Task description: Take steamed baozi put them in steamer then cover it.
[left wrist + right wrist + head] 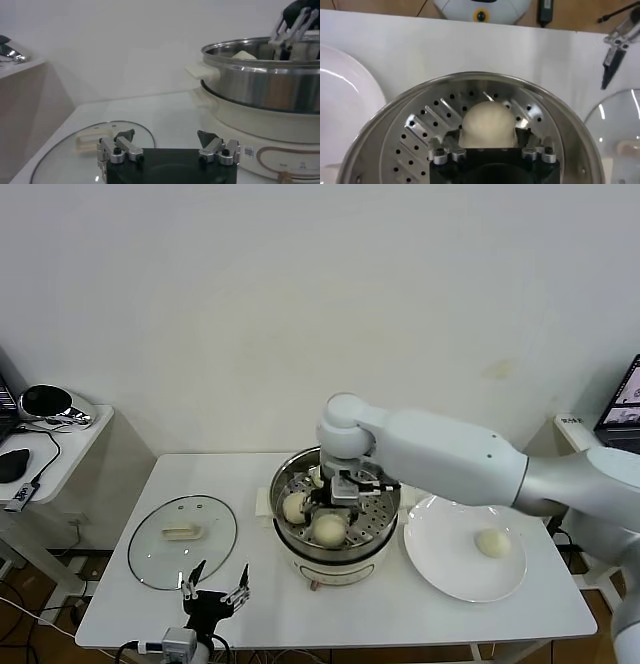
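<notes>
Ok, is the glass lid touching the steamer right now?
Apart. The head view shows a strip of bare table between the cover rim and the steamer base.

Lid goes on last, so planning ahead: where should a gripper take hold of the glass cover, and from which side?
Grip the cover by its oblong cream handle, coming straight down from above. It lies flat on the table, handle up; pinch across the handle's narrow width.

The right arm reaches across from the right, wrist bent down, its right gripper (345, 496) pointing downward with fingers apart. The left gripper (215, 584) waits low in front, fingers spread wide.
</notes>
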Controlling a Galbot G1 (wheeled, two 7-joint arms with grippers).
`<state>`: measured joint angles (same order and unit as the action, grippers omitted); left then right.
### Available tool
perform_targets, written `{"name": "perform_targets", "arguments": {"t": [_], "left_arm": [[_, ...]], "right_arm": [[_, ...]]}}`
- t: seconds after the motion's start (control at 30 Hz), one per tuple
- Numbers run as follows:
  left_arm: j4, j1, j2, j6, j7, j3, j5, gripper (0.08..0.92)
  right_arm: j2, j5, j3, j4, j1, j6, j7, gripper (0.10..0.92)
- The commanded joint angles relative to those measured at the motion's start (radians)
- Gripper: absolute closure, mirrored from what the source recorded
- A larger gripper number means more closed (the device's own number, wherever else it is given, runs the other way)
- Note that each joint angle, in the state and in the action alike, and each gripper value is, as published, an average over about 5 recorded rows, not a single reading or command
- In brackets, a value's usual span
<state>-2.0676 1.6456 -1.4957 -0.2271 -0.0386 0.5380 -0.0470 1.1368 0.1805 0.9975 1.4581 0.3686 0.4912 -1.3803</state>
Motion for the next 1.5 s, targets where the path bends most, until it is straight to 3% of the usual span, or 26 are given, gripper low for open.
{"name": "perform_targets", "arguments": {"t": [0.03, 0.4, 0.6, 1.0, 1.5], "left_arm": [[0.011, -0.009, 0.011, -0.002, -0.003, -0.012, 0.001, 0.177], [0.011, -0.016, 0.031, -0.005, -0.005, -0.022, 0.021, 0.177], [-0.008, -0.001, 0.047, -0.008, -0.004, -0.014, 0.037, 0.177], [0.002, 0.013, 0.045, -0.019, -0.007, -0.018, 0.02, 0.177], [0.004, 0.033, 0.038, -0.02, -0.005, -0.013, 0.012, 0.177]], "right_arm": [[-0.136, -0.172, -0.041, 0.026, 0.115, -0.183, 0.0, 0.203], [-0.44, -0.347, -0.053, 0.003, 0.196, -0.719, 0.019, 0.203], [-0.57, -0.313, -0.069, -0.009, 0.119, -0.892, 0.031, 0.203], [-0.669, -0.066, -0.309, -0.033, -0.251, -0.853, 0.041, 0.203], [-0.606, 0.053, -0.507, -0.113, -0.559, -0.83, 0.053, 0.203]]}}
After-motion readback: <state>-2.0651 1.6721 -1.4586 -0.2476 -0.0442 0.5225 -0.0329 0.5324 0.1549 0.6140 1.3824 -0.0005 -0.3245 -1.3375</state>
